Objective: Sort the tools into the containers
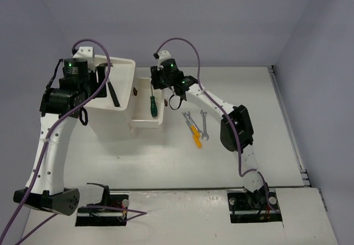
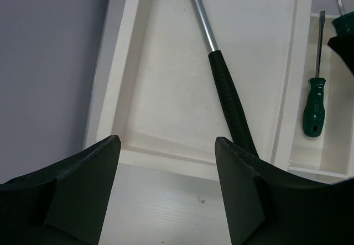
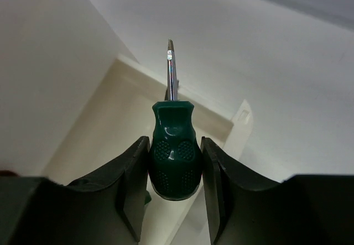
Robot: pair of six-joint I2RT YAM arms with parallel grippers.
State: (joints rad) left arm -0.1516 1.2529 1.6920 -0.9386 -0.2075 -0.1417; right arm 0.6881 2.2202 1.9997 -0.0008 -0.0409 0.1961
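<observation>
Presently: hammer (image 2: 221, 73) in cabinet (image 1: 124, 62) top tray; long green screwdriver (image 1: 152, 105) in its pulled-out drawer (image 1: 145, 126). Right gripper (image 3: 174, 145) clamps stubby green screwdriver (image 3: 173, 167) above that drawer. Left gripper (image 2: 167, 142) spread wide, empty, over the tray. Beside the cabinet, unsorted: two wrenches (image 1: 203, 123), yellow screwdriver (image 1: 195, 136).

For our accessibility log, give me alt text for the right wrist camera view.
A stubby green-handled steel screwdriver is clamped between the right arm's two black jaws, its tip pointing away from the camera. Beyond it are an open white plastic drawer and a pale table.
</observation>
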